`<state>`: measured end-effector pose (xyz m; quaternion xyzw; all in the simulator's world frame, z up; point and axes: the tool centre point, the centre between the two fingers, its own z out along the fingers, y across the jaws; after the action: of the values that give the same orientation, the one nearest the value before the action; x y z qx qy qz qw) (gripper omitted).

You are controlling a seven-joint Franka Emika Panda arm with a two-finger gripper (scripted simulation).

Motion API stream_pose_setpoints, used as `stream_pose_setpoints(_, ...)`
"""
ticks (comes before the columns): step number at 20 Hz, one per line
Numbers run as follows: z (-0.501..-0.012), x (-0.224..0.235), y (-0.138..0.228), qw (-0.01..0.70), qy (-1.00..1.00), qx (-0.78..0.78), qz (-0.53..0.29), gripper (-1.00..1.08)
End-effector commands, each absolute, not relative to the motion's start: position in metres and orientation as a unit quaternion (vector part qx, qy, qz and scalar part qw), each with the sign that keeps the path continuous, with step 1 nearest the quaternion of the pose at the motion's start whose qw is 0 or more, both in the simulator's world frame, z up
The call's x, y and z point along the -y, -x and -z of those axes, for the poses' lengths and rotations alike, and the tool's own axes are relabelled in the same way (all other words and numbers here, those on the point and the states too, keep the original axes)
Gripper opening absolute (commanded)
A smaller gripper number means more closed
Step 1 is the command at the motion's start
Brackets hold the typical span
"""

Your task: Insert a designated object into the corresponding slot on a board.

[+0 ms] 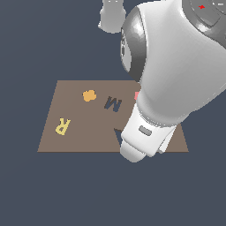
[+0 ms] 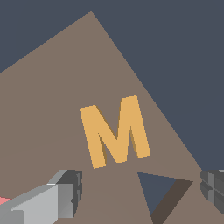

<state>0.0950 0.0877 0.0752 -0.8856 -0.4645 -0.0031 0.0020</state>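
The orange M-shaped object (image 2: 116, 131) lies flat on the brown board (image 2: 52, 109) in the wrist view. In the exterior view the arm hides it. My gripper (image 2: 140, 190) hangs above the board, open, with nothing between its fingers; one finger (image 2: 65, 192) and the other (image 2: 214, 188) stand wide apart, short of the M. The dark M-shaped slot (image 1: 112, 103) shows near the middle of the board (image 1: 75, 141) in the exterior view.
A yellow letter R (image 1: 62, 126) and a small orange lobed blob (image 1: 89, 95) lie on the board. A dark triangular recess (image 2: 157, 188) sits between my fingers, its corner (image 1: 118, 134) showing beside the arm. A pink piece (image 1: 136, 95) peeks out behind the arm.
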Motion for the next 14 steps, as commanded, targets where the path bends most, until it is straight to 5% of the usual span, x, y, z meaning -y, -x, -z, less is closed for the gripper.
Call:
stream_pose_setpoints(1,-0.068,-0.098,-0.097,0.001,0.868,0.496,0.002,1.00)
stream_pose_setpoints(14,-0.050,-0.121,-0.097,0.000,0.826,0.564,0.000,1.00)
